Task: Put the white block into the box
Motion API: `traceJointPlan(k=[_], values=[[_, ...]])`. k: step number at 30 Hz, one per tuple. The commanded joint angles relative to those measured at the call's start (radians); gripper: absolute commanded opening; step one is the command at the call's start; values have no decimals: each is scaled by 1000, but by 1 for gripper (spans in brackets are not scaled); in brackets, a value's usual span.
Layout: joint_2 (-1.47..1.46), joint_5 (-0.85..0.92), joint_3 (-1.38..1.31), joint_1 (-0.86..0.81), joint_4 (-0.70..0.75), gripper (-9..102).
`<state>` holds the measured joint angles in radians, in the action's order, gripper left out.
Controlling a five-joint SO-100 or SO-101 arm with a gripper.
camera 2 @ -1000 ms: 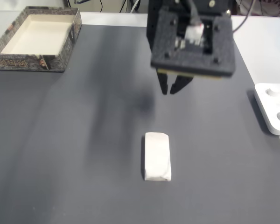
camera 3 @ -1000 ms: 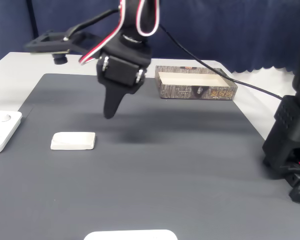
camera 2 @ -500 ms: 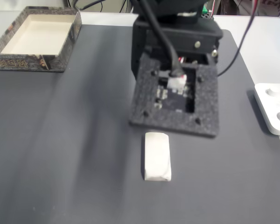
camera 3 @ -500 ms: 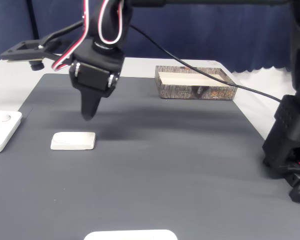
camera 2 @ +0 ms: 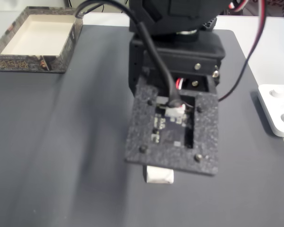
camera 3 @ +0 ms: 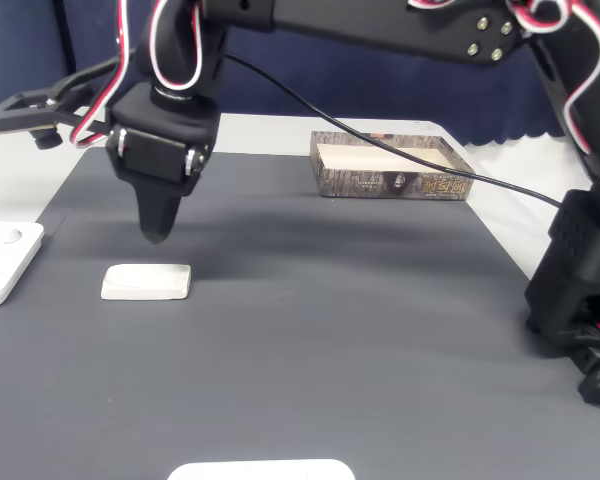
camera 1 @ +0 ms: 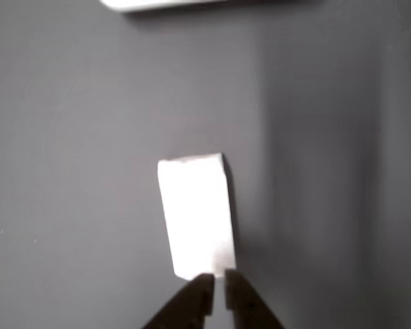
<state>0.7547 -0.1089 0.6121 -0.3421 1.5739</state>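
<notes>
The white block (camera 3: 146, 282) lies flat on the dark grey counter (camera 3: 330, 340), toward the left side in a fixed view and well apart from the box (camera 3: 395, 171), which sits at the far edge of the mat, right of centre. In a fixed view from above, just the near end of the block (camera 2: 158, 176) pokes out from under the arm's black wrist plate (camera 2: 175, 132), while the box (camera 2: 37, 39) stands in the far left corner with its cream floor bare. The gripper (camera 3: 156, 232) hangs above the block, tips pointing down and not touching it. In the other view the block (camera 1: 195, 214) runs lengthwise up the picture, slightly tilted, and the 2 dark tips of the gripper (camera 1: 218, 282) enter from the bottom edge right at the block's near end; the jaws stand nearly together with only a thin slit between them, holding nothing. A flat white device (camera 3: 5, 258) with round buttons rests at the counter's left edge in a fixed view.
</notes>
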Motion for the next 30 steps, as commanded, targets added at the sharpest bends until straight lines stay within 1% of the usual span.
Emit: traceJointPlan(k=[1,6,11,19,25,30], values=[[0,17,-120,12,43,-1],[-37,12,-173,14,55,-1],[-75,12,-216,15,104,0],[-120,-12,-270,15,104,-2],[-149,-63,-313,14,103,-2],[-155,-146,-316,9,103,-2]])
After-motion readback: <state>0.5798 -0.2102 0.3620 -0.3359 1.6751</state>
